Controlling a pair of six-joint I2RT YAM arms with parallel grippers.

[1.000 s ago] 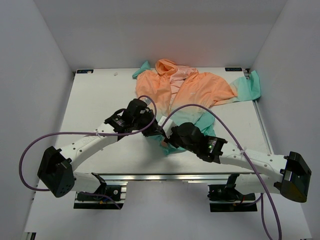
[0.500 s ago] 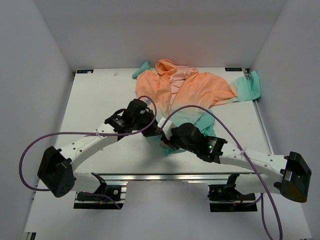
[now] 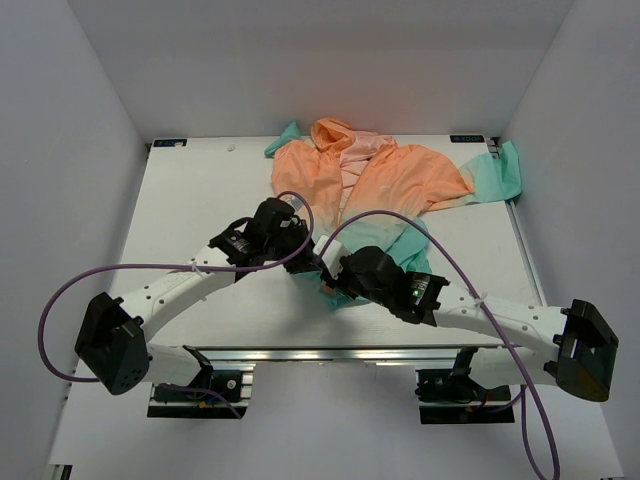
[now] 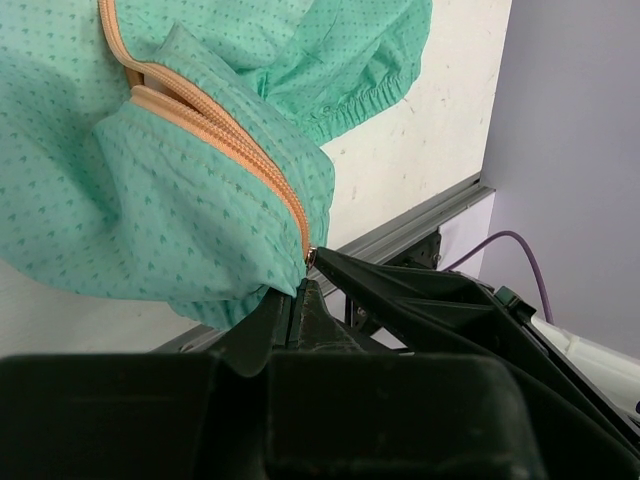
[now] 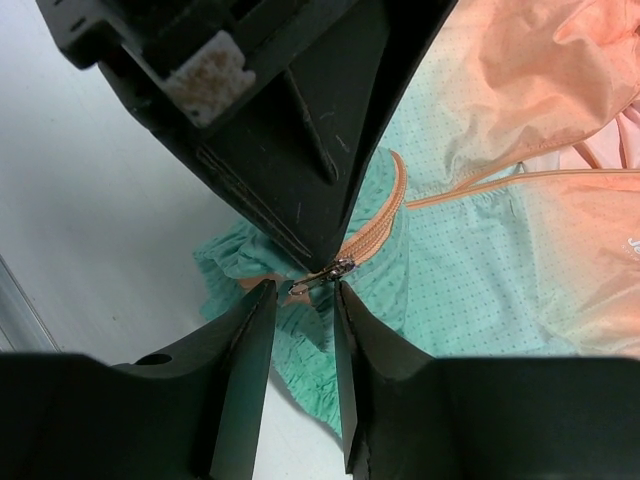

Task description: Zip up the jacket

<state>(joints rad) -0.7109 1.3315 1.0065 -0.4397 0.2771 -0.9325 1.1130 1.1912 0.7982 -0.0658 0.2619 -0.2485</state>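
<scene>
Thin hooded jacket (image 3: pixel 400 180), peach-orange fading to teal at the hem, lies spread on the desk (image 3: pixel 200 200), chest open.

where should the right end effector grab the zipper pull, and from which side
Take the metal pull tab at the zipper's bottom end, pinching its flat faces. Come from the hem side, along the zipper line: the tab lies pointing at the open right end effector, and the left end effector pins the jacket hem beside it.

At the jacket (image 3: pixel 390 185) hem, your left gripper (image 4: pixel 305 283) blocks the way past the zipper pull (image 5: pixel 335 270); the right gripper (image 5: pixel 300 292) has, it seems, only a narrow slot. Left of them, the table (image 3: pixel 190 200) offers passing room.
</scene>
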